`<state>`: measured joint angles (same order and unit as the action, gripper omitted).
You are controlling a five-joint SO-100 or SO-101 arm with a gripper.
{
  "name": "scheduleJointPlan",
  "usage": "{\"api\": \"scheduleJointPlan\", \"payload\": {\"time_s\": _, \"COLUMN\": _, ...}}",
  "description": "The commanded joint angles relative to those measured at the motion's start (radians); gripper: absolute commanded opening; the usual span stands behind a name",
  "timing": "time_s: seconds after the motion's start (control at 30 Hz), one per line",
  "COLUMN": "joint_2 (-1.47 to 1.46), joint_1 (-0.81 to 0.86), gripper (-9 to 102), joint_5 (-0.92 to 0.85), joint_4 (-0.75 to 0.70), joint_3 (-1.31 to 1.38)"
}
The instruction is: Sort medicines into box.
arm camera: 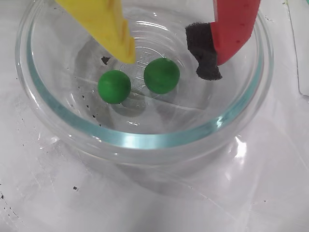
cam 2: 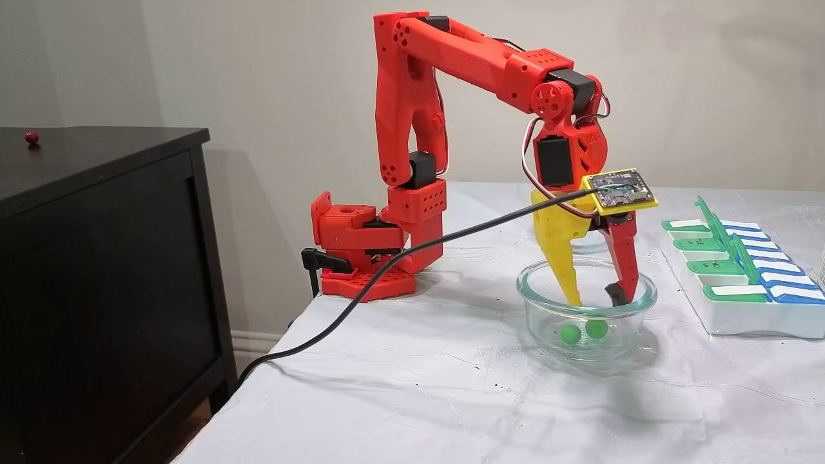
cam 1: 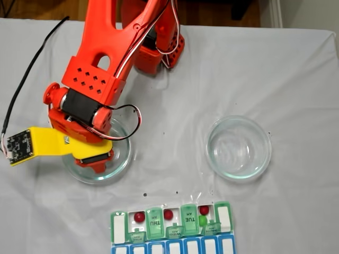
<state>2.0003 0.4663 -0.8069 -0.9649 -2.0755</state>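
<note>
Two green medicines [arm camera: 114,87] [arm camera: 161,76] lie in the bottom of a round glass dish [arm camera: 145,140]. My gripper [arm camera: 169,63] is lowered into that dish, open, its yellow finger [arm camera: 120,38] and its red finger with a black foam pad [arm camera: 205,58] just above the pills, the right pill between them. From the side, the gripper [cam 2: 596,299] hangs over both green pills [cam 2: 570,333] [cam 2: 597,328]. The box [cam 1: 154,222], lids open, holds three dark red pills [cam 1: 139,217] [cam 1: 168,214] [cam 1: 204,210] and one green pill [cam 1: 202,219].
A second, empty glass dish [cam 1: 238,148] stands to the right of the arm in the top-down fixed view. The box [cam 2: 741,322] sits at the table's right edge in the side fixed view. A dark red pill [cam 2: 31,136] lies on a black cabinet [cam 2: 97,193]. A black cable [cam 2: 387,270] trails off the table.
</note>
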Motion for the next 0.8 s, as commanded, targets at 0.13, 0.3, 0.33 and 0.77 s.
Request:
{"api": "scheduleJointPlan", "payload": {"time_s": 0.13, "joint_2": -0.028, "joint_1": -0.015, "gripper": 21, "joint_5": 0.026, "joint_4": 0.035, "joint_3": 0.034}}
{"api": "scheduleJointPlan", "payload": {"time_s": 0.3, "joint_2": -0.044, "joint_1": -0.017, "gripper": 21, "joint_5": 0.029, "joint_4": 0.048, "joint_3": 0.035}}
{"api": "scheduleJointPlan", "payload": {"time_s": 0.33, "joint_2": -0.046, "joint_1": -0.018, "gripper": 21, "joint_5": 0.029, "joint_4": 0.051, "joint_3": 0.035}}
{"api": "scheduleJointPlan", "payload": {"time_s": 0.77, "joint_2": -0.080, "joint_1": -0.020, "gripper": 21, "joint_5": 0.034, "joint_4": 0.075, "joint_3": 0.034}}
